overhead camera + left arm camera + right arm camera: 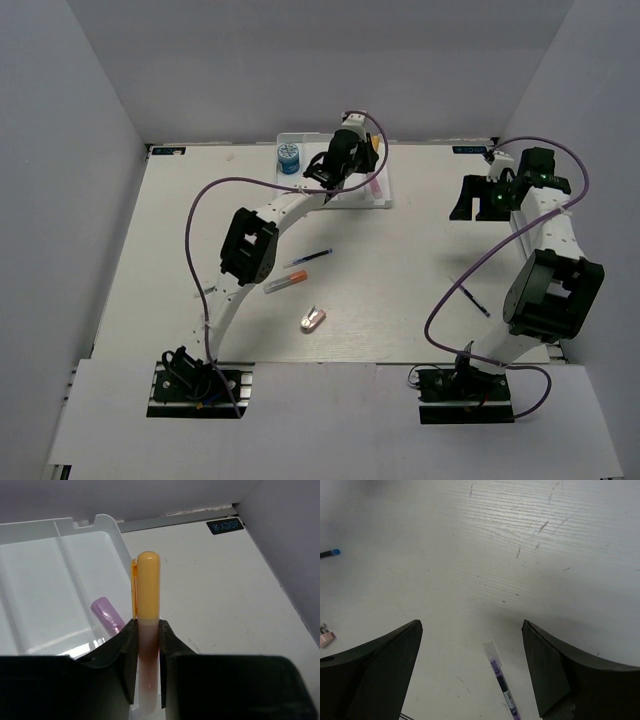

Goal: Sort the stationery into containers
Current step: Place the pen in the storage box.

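My left gripper (345,152) is over the white divided tray (300,140) at the back, shut on an orange-capped marker (148,592) whose cap sticks out past the fingertips (131,632). The marker hangs over the tray's right wall (117,545). A lilac marker (107,614) lies in the tray's right compartment. A blue tub (289,158) sits at the tray's left end. My right gripper (478,203) is open and empty, high above a purple-ink pen (501,682).
On the table lie a dark pen (313,259), a short orange-tipped marker (285,281), a small pinkish stapler (313,319) and a thin pen (470,297) near the right arm. Grey walls close in the table on three sides.
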Available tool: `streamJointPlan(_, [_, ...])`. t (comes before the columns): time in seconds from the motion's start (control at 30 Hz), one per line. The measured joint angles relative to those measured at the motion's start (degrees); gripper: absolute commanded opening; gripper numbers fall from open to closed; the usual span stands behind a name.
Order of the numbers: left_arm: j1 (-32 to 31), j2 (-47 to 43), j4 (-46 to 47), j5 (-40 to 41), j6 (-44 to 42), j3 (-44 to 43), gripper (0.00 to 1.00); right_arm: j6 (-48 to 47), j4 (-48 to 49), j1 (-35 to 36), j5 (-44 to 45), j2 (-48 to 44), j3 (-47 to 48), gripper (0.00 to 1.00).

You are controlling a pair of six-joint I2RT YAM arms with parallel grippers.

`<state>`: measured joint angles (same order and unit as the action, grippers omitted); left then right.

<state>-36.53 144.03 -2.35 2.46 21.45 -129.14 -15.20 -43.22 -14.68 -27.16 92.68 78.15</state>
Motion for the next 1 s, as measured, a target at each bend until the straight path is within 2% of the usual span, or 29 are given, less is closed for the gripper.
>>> streamJointPlan(0.2, [-0.4,3.8,5.9,0.2,4.0,-0.1,0.14,-0.4,0.2,0.0,0.0,-0.1,-0.1,0.86])
streamJointPlan(0.53, [-0.4,8.0,10.1,0.3,5.6,-0.2,0.27,-6.6,-1.4,0.0,0.5,-2.2,-2.8,0.85])
streamJointPlan(0.73, [-0.4,9.1,11.7,0.1,5.8,-0.3,0.43,-9.8,-3.5,0.0,0.5,-4.5,-3.8,0.85])
streamJointPlan(0.77, [-0.4,9.3,12.0,0.0,5.8,-0.4,0.53,-10.3,-3.5,0.0,0.5,-4.8,-3.9,0.85])
streamJointPlan(0.87, [-0.4,9.6,12.2,-0.1,5.5,-0.4,0.66,-11.1,-3.8,0.1,0.5,-5.6,-4.0,0.85])
streamJointPlan(1.0, [-0.4,9.6,12.5,0.6,5.5,-0.5,0.74,-12.3,-4.5,0.2,0.4,-6.2,-4.0,0.81])
